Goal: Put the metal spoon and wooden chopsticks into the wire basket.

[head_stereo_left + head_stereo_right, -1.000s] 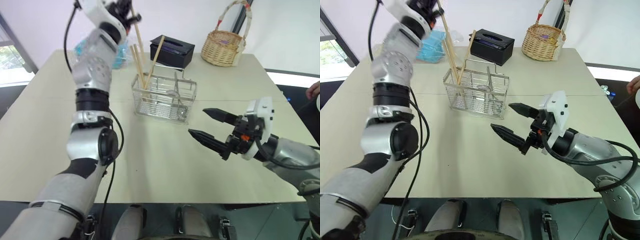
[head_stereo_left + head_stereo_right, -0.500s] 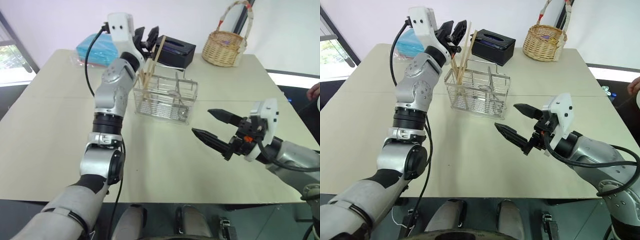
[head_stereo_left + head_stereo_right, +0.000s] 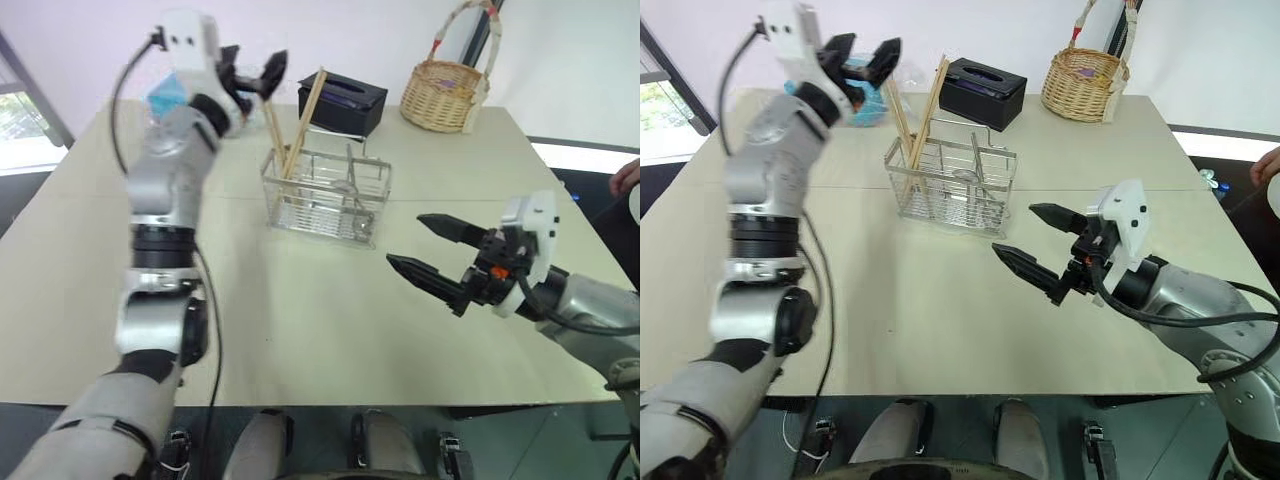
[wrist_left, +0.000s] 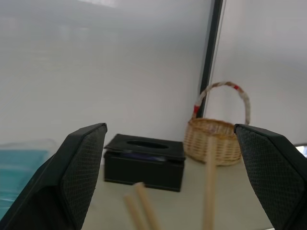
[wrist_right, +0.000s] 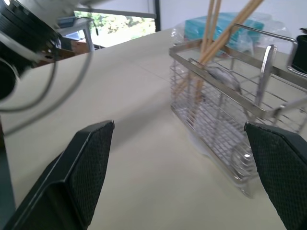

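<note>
The wire basket [image 3: 325, 195] stands at the table's middle. Four wooden chopsticks [image 3: 303, 118] lean upright in its left compartment, their tops sticking out above the rail. The metal spoon [image 5: 221, 75] rests inside the basket, close to the chopsticks. My left gripper [image 3: 250, 78] hangs open and holds nothing, above and to the left of the chopstick tops, apart from them. My right gripper [image 3: 403, 240] is open and holds nothing. It hovers over the table in front of the basket's right end. The chopstick tips [image 4: 209, 182] show below the left fingers [image 4: 81, 163].
A black tissue box [image 3: 345, 100] sits just behind the wire basket. A round wicker basket [image 3: 445, 95] with a loop handle is at the back right and a blue packet [image 3: 865, 100] at the back left. A person's hand [image 3: 625, 178] shows at the right edge.
My left gripper has opened and let go of a chopstick, which now stands in the basket with the others. The left hand then drew away to the left. The right arm stayed put.
</note>
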### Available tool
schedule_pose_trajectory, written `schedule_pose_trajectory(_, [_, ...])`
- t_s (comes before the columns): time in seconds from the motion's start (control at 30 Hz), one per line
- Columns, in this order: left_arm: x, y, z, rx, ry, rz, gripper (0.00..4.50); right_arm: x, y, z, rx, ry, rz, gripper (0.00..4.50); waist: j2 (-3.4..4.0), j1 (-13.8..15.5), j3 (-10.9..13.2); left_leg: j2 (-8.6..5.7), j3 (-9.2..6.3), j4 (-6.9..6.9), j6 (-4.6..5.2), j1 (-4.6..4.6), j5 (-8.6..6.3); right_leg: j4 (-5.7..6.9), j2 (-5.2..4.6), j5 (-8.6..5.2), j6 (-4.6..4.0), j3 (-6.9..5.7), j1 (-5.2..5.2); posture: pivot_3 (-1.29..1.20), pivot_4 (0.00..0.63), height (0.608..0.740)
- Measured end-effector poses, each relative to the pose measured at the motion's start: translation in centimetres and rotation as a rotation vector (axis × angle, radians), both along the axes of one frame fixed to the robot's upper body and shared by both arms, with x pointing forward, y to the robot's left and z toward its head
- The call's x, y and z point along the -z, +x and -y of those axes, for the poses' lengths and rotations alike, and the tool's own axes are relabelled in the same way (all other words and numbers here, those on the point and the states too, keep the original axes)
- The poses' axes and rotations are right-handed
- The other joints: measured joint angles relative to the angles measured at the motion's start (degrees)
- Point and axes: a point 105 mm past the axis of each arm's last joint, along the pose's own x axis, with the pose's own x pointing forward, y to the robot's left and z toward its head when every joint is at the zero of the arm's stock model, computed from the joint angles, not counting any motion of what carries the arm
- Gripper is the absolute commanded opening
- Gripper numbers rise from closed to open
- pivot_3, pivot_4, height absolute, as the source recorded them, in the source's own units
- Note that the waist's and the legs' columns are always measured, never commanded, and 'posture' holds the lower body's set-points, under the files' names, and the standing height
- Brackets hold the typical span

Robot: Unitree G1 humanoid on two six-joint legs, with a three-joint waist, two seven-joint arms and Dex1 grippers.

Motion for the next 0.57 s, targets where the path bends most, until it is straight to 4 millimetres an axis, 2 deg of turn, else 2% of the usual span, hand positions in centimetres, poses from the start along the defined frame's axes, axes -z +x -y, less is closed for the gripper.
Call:
schedule_pose_trajectory(0.03, [-0.3, -0.6, -1.2, -0.004, 0.074, 0.015, 4.47, -0.1, 0.3, 0.6, 0.017, -0.01, 0.004, 4.5, 0.01, -0.14, 0.0, 0.03, -0.01, -0.03, 0.0, 0.0, 0.0, -0.02, -0.02, 0.0, 0.0, 0.01, 0.01, 0.0, 0.15, 0.66])
schedule_pose_trajectory(0.1, [0.2, -1.6, -2.2, 0.02, 0.201, 0.014, 4.47, -0.2, 0.8, 1.3, 0.029, -0.024, 0.016, 4.5, 0.09, -0.15, -0.03, 0.05, -0.01, -0.04, 0.0, 0.03, 0.0, -0.05, -0.1, 0.0, -0.01, 0.01, 0.05, 0.0, 0.15, 0.66])
schedule_pose_trajectory(0.23, [5.1, -4.8, -6.0, 0.099, 0.51, -0.137, 4.47, -0.3, 2.1, 3.4, 0.055, -0.069, 0.021, 4.5, 0.25, -0.62, -0.02, 0.08, 0.06, -0.09, 0.01, 0.03, -0.01, -0.07, -0.15, -0.01, -0.03, 0.08, -0.03, 0.0, 0.15, 0.66])
schedule_pose_trajectory(0.33, [7.0, -6.9, -6.5, 0.177, 0.606, -0.204, 4.47, 0.1, 2.6, 4.3, 0.056, -0.082, 0.003, 4.5, 0.25, -0.18, -0.01, 0.12, -0.01, -0.07, 0.01, -0.03, -0.01, -0.07, -0.17, -0.11, -0.21, 0.07, -0.04, 0.0, 0.15, 0.66])
schedule_pose_trajectory(0.43, [7.2, -8.5, -6.8, 0.203, 0.641, -0.217, 4.47, 0.3, 3.0, 4.7, 0.044, -0.094, -0.001, 4.5, 0.27, 0.06, 0.0, 0.12, -0.03, -0.04, 0.01, -0.04, -0.01, -0.14, -0.22, -0.13, -0.25, 0.07, 0.03, 0.0, 0.15, 0.66])
schedule_pose_trajectory(0.57, [6.7, -9.2, -7.0, 0.177, 0.651, -0.202, 4.47, 0.2, 3.3, 4.7, 0.032, -0.099, 0.002, 4.5, 0.29, -0.12, 0.01, 0.14, -0.02, -0.05, 0.02, -0.02, -0.01, -0.19, -0.22, -0.13, -0.26, 0.07, 0.04, 0.0, 0.15, 0.66])
